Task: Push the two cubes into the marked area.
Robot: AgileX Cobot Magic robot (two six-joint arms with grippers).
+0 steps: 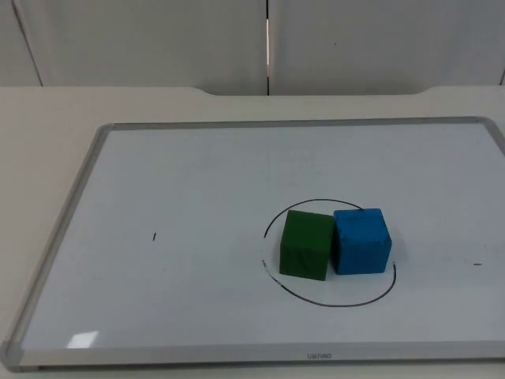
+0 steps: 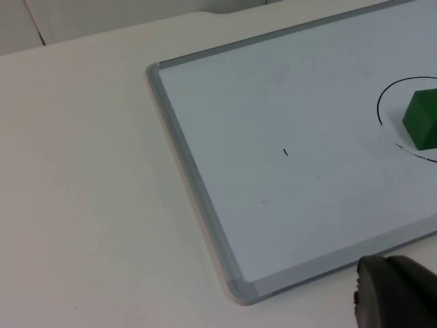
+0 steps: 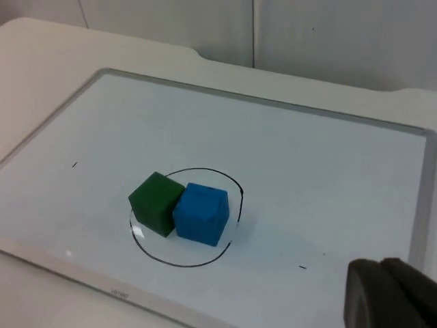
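Note:
A green cube (image 1: 305,245) and a blue cube (image 1: 361,241) sit side by side, touching, on a whiteboard (image 1: 197,189). Both lie inside a black hand-drawn ring (image 1: 331,303); the green cube's left edge is close to the line. The right wrist view shows the same pair, green cube (image 3: 156,203) and blue cube (image 3: 201,213), within the ring (image 3: 179,263). My right gripper (image 3: 386,297) hangs back by the board's front right part, well away from the cubes. My left gripper (image 2: 396,297) waits off the board's front left corner, with the green cube (image 2: 423,119) far from it.
The whiteboard has a grey metal frame (image 2: 198,198) and lies flat on the cream table (image 2: 82,191). Small pen ticks mark the board at the left (image 1: 155,236) and far right (image 1: 476,264). A grey partition wall (image 1: 158,39) closes the back.

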